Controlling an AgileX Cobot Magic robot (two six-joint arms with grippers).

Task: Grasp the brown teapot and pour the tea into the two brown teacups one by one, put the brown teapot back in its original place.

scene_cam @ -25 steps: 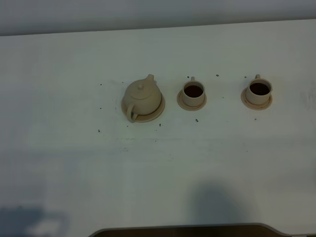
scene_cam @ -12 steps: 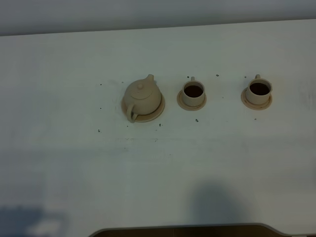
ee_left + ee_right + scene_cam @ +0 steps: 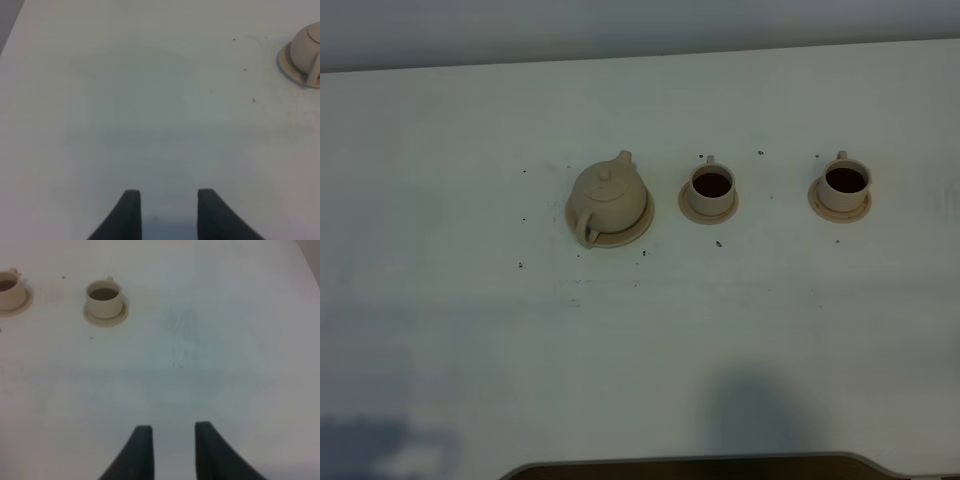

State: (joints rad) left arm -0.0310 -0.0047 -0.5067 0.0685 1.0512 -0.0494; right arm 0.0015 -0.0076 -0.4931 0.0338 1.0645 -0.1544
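The brown teapot [image 3: 607,194] stands upright on its wide tan saucer [image 3: 638,222], left of centre in the exterior high view. It also shows at the edge of the left wrist view [image 3: 306,51]. Two brown teacups, one near the teapot [image 3: 711,187] and one further right [image 3: 845,184], stand on small saucers and hold dark tea. Both show in the right wrist view [image 3: 104,298] [image 3: 10,291]. My left gripper [image 3: 166,205] is open and empty over bare table. My right gripper [image 3: 170,441] is open and empty. Neither gripper shows in the exterior high view.
The white table [image 3: 640,340] carries small dark specks around the teapot and cups. Its front edge has a dark curved cut-out [image 3: 690,467]. The table's back edge meets a grey wall [image 3: 620,25].
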